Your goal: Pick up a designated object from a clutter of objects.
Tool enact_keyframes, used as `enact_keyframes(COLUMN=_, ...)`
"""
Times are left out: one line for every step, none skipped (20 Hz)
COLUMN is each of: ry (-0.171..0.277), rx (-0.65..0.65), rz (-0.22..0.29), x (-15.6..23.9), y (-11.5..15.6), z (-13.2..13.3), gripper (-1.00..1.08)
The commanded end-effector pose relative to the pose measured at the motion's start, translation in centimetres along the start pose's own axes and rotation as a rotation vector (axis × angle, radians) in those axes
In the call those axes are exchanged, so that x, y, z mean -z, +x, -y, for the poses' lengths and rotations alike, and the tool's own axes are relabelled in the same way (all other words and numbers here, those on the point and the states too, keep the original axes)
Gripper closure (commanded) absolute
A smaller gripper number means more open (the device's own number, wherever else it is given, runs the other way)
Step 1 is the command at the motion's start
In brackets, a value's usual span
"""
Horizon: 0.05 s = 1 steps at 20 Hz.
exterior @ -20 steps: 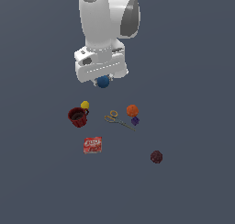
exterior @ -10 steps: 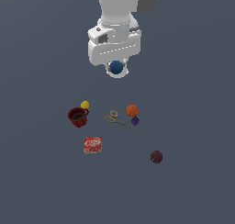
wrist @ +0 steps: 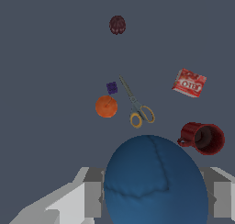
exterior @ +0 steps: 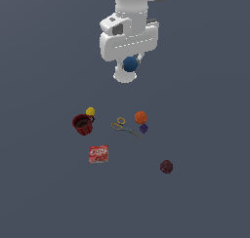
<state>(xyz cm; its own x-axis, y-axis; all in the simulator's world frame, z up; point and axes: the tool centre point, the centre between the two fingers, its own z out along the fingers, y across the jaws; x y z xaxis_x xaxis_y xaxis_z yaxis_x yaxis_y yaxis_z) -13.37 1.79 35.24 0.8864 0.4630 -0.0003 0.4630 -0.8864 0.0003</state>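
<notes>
One blue ball sits clamped in the gripper, high above the floor; beside the red mug lie the yellow ball, scissors and orange ball

A flat grey floor carries seven small items, all below the end effector. A red mug touches a yellow ball. Gold-handled scissors lie between the mug and an orange ball, beside a purple cube. A red-and-white box and a maroon ball lie farther off.
</notes>
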Motion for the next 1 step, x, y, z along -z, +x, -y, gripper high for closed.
enact_keyframes(ry=0.000, rx=-0.001, rz=0.000, x=0.11, y=0.07, z=0.03, gripper=1.08)
